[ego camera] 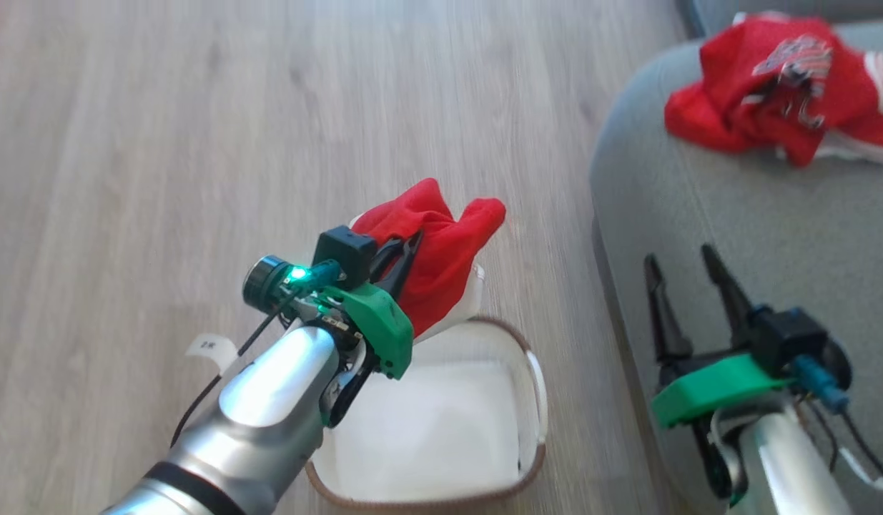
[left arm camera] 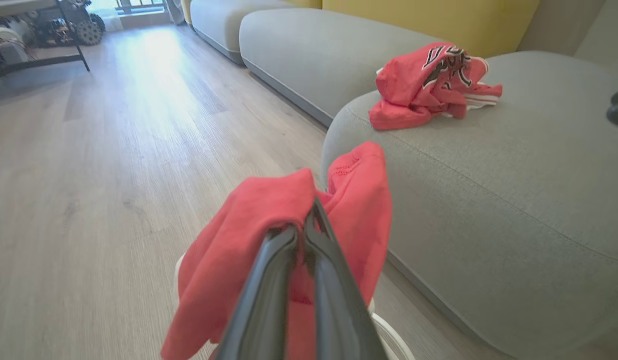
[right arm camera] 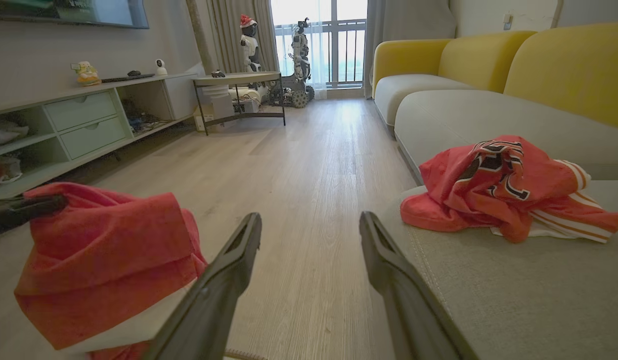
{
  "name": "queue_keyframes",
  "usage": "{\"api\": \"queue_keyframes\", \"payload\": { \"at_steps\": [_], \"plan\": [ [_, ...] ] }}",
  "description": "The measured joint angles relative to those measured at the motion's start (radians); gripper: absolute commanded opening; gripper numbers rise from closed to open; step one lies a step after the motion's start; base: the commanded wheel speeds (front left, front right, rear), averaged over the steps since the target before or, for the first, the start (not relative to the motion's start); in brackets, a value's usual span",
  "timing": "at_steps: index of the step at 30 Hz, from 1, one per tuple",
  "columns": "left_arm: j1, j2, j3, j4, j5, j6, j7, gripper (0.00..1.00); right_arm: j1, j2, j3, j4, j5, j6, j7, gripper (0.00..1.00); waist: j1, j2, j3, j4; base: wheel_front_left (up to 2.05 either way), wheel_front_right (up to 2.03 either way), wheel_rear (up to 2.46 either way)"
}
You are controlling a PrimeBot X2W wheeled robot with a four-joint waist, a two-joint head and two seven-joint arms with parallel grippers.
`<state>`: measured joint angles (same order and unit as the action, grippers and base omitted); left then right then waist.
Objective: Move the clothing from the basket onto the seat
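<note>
Clothing came in two red pieces. My left hand (ego camera: 411,247) was clenched on the first, a plain red garment (ego camera: 448,250), with its two dark fingers pressed together through a fold near the top, in the middle of the head view. The cloth spilled over both sides of the fingers and hung down toward the basket (ego camera: 540,400) at the bottom centre of the frame. The basket's cream inside showed bare just right of my left wrist. I could not tell whether the hanging cloth touched the rim.

The basket stood on the wooden floor (ego camera: 198,143), just beside the front edge of the grey seat (ego camera: 756,236), which took up the right side of the frame.

My right hand (ego camera: 678,254) was at the lower right, released, with its fingers spread wide and nothing between them. It sat over the near edge of the seat.

The second piece, a lettered garment (ego camera: 777,86) with black-and-white print and white stripes, lay crumpled on the seat at the upper right, well apart from both hands. In the left wrist view a yellow backrest (left arm camera: 439,20) rose behind it.
</note>
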<state>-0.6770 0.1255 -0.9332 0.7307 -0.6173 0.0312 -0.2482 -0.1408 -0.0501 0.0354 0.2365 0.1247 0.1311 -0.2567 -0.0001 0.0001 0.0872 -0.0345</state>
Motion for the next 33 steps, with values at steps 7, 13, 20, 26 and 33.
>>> {"api": "queue_keyframes", "payload": {
  "at_steps": [7,13,20,26,33],
  "plan": [
    [0.004,0.012,0.006,-0.088,-0.013,0.004,0.030,0.00,0.031,0.000,0.063,0.041,0.018,0.000,0.000,1.00,0.0000,0.0000,-0.128,0.032,0.00,0.00,0.00],
    [-0.027,0.012,0.005,-0.171,-0.015,0.014,0.073,0.00,0.031,0.000,0.094,0.066,0.018,0.000,0.000,1.00,0.0000,0.0000,-0.176,0.055,0.00,0.00,0.00],
    [-0.089,0.006,0.004,-0.235,-0.015,0.022,0.104,0.00,0.025,0.000,0.150,0.116,0.018,0.000,0.000,1.00,0.0000,0.0000,-0.205,0.071,0.00,0.00,0.00],
    [-0.118,-0.001,0.003,-0.255,-0.015,0.022,0.125,0.00,-0.024,-0.001,0.233,0.161,0.016,0.000,0.000,1.00,0.0000,0.0000,-0.211,0.079,0.00,0.00,0.00],
    [-0.122,-0.004,-0.002,-0.262,-0.015,0.022,0.133,0.00,-0.084,-0.003,0.287,0.131,-0.011,0.000,0.000,1.00,0.0000,0.0000,-0.208,0.086,0.00,0.00,0.00]
  ]
}}
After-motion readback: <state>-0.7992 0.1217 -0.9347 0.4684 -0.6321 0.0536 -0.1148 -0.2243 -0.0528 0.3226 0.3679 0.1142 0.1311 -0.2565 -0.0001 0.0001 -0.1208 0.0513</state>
